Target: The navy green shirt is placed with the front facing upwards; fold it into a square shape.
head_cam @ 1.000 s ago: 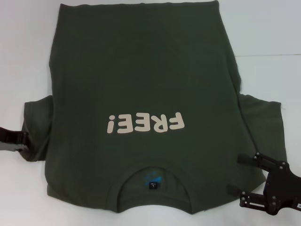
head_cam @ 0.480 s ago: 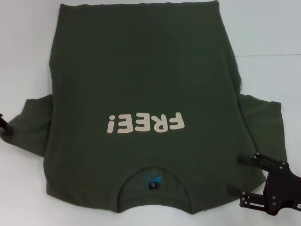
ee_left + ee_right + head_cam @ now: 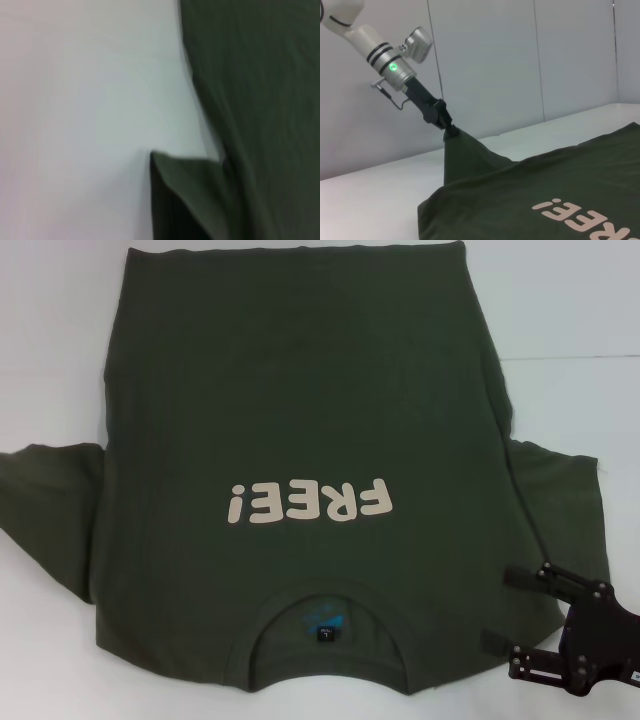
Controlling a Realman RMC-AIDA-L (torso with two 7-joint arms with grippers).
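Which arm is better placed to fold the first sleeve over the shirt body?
Probably the left. Its end effector is shut on the navy green shirt at the left sleeve tip, holding it lifted off the table. The right end effector sits open beside the right shoulder, holding nothing.

The head view is evenly and brightly lit from above, and only thin, soft shadows are cast along the edges of the large dark olive-green cotton T-shirt [image 3: 300, 440] on the white counter [image 3: 560, 330]. No glare is seen on the cloth; the cream lettering [image 3: 308, 503] is rendered sharply. The left wrist view is heavily blurred throughout, the shirt's edge [image 3: 250, 100] being smeared against the pale surface. The right wrist view is clear, its grey wall panels [image 3: 485, 60] lit dimly and evenly.
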